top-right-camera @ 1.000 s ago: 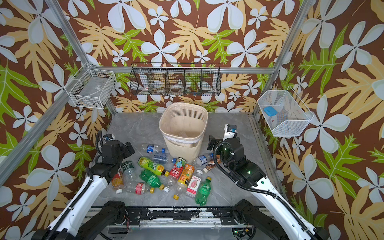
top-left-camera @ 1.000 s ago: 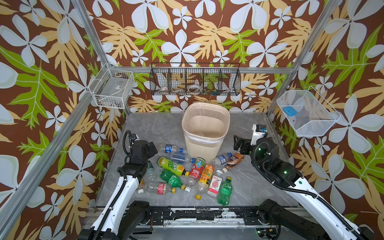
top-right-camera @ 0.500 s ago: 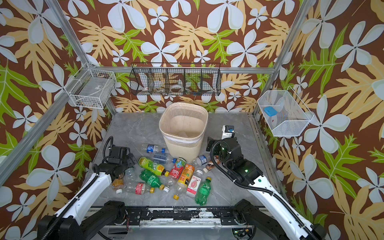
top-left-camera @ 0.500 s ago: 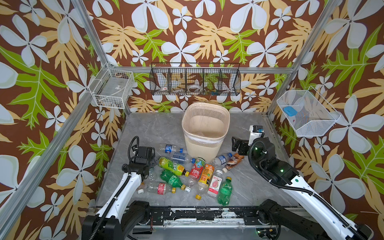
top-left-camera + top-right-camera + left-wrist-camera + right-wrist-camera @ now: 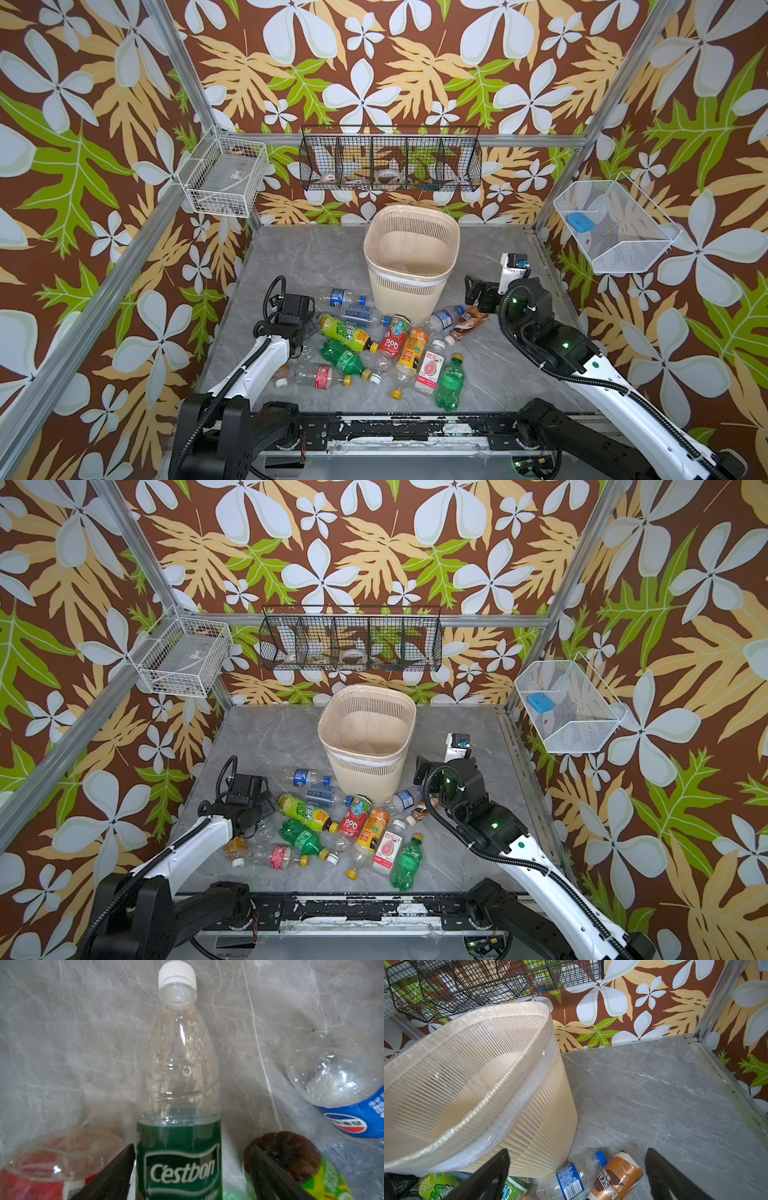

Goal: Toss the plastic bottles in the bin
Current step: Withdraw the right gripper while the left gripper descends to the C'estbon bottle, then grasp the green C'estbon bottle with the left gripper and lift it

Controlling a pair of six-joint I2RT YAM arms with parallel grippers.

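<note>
A: State of the left fingers [image 5: 112, 1176]?

B: Apart. They straddle a clear plastic bottle with a green label and white cap [image 5: 178, 1059], which lies flat on the grey marbled desk [image 5: 62, 1043]. A gap shows on one side, so they are not clamped on it.

A: The right fingers [image 5: 488, 1178]?

B: Spread wide, holding nothing. They hang above a clear bottle with a blue label and blue cap [image 5: 571, 1180] and a brown coffee bottle [image 5: 616, 1180]. Both bottles lie just beside the foot of the bin.

A: Position of the bin?

B: The tall cream slotted plastic bin [image 5: 409, 295] stands upright at mid-width, toward the back of the desk. A clear liner is folded over its rim.

A: The remaining plastic bottles [image 5: 392, 345]?

B: In both top views they lie in a loose heap on the desk in front of the bin, between the two arms.
</note>
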